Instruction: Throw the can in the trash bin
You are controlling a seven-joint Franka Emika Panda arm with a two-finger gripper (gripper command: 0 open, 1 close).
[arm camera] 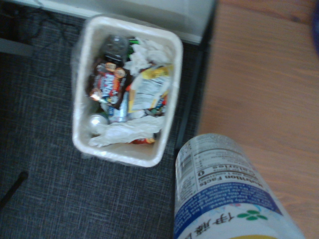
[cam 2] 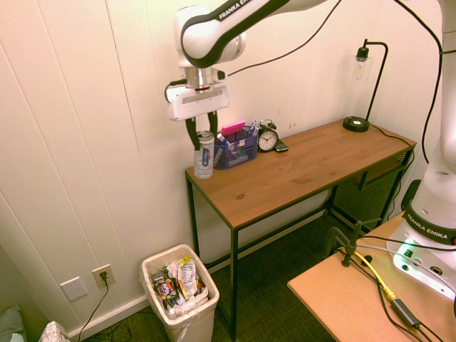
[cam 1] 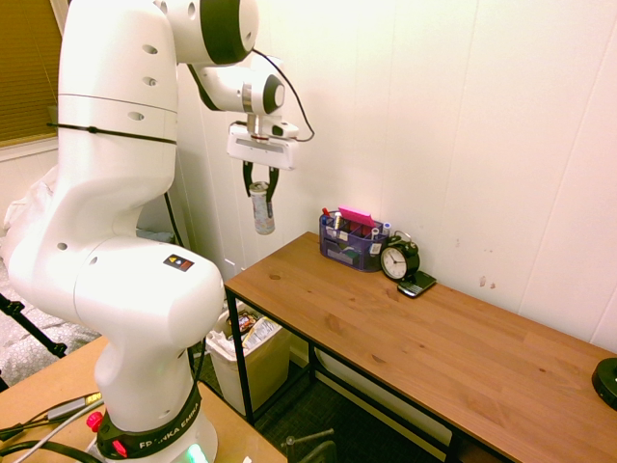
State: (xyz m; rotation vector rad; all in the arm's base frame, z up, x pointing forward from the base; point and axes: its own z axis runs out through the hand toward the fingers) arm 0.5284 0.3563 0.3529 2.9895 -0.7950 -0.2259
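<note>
Up in the air, the gripper [cam 1: 260, 190] has its two dark fingers closed around the upper end of the can [cam 1: 261, 210], which hangs upright below them, clear of any surface. The can [cam 2: 204, 154] hangs just past the end edge of the wooden desk [cam 2: 299, 167], near the back corner where the blue organiser [cam 2: 236, 148] and the black clock [cam 2: 268, 137] stand against the wall. The white arm reaches out from its base with the wrist bent so the gripper points straight down. On the floor beside the desk's end stands the trash bin [cam 2: 187, 322], already filled with wrappers and crumpled paper. From the wrist camera the can's printed label [arm camera: 224, 199] fills the near corner, with the bin's rim [arm camera: 119, 154] below and off to one side.
</note>
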